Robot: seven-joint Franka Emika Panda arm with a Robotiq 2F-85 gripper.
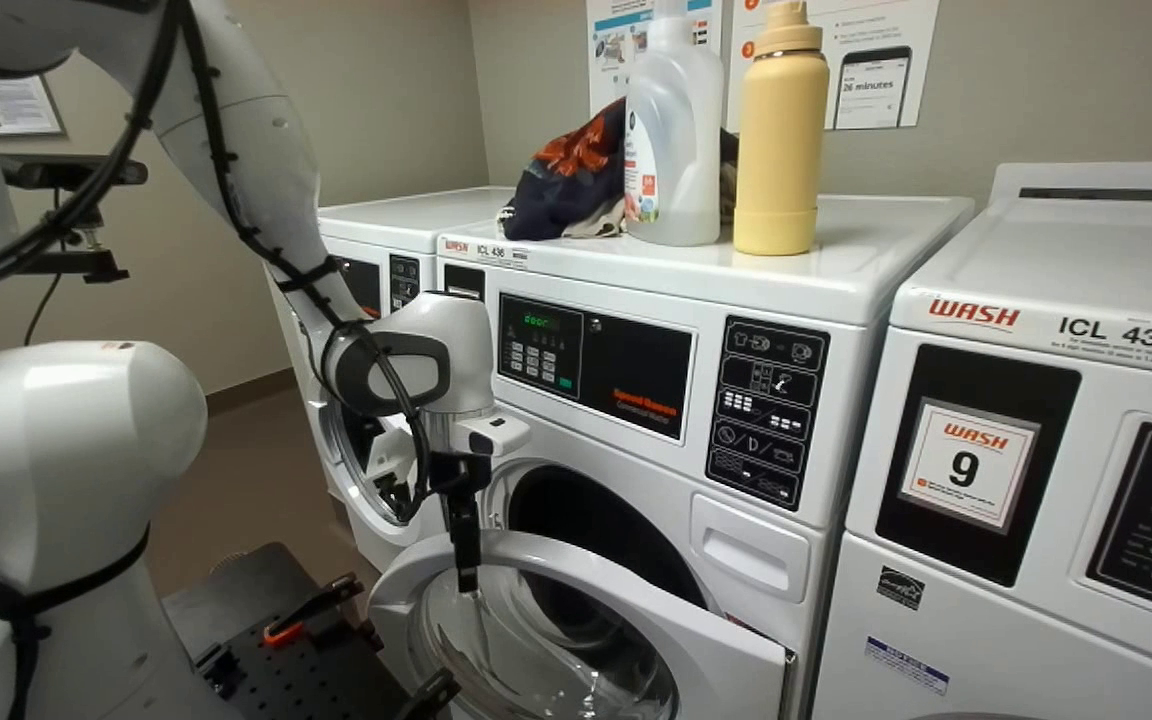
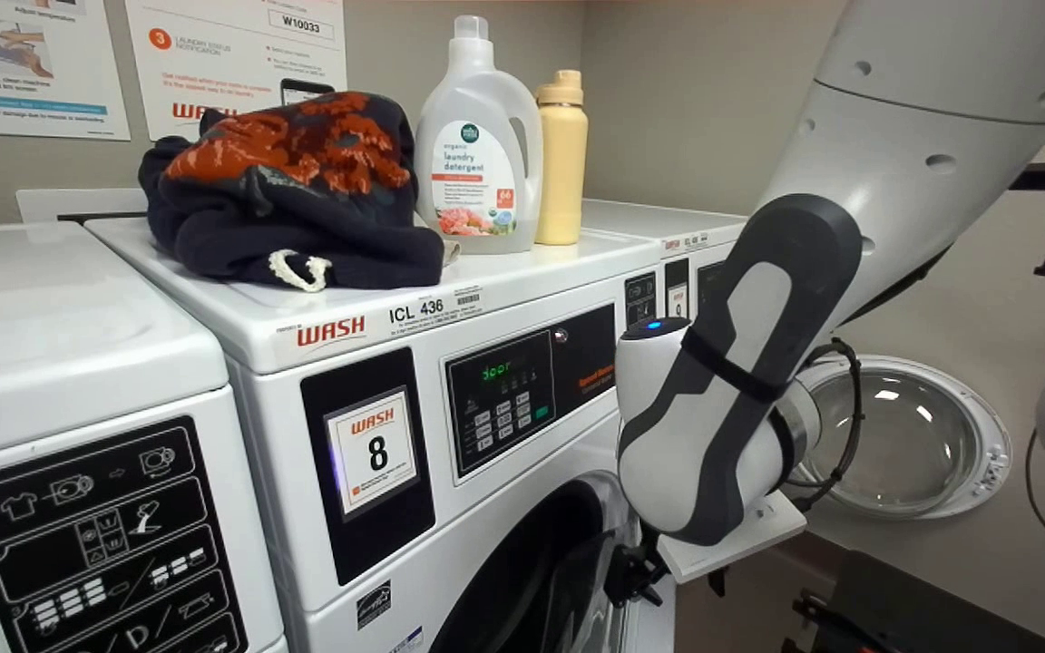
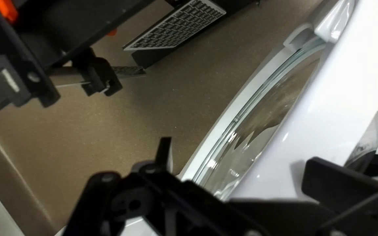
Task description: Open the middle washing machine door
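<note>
In an exterior view, the middle washing machine door (image 1: 576, 640) hangs partly open, lower centre of the frame. The end effector (image 3: 238, 160) is spread wide astride its edge, clamping nothing. Likely best: ease outward along the door's arc, machine-side finger (image 3: 336, 180) pushing. Counted: three washing machines (image 1: 596, 440), one detergent bottle (image 1: 674, 150), one yellow bottle (image 1: 781, 150), one dark cloth bundle (image 2: 296, 199).

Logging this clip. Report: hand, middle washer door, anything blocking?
Hand open. Middle washer door partway open, hand at rim, contact unclear. Black plate nearby, clearance unclear.
</note>
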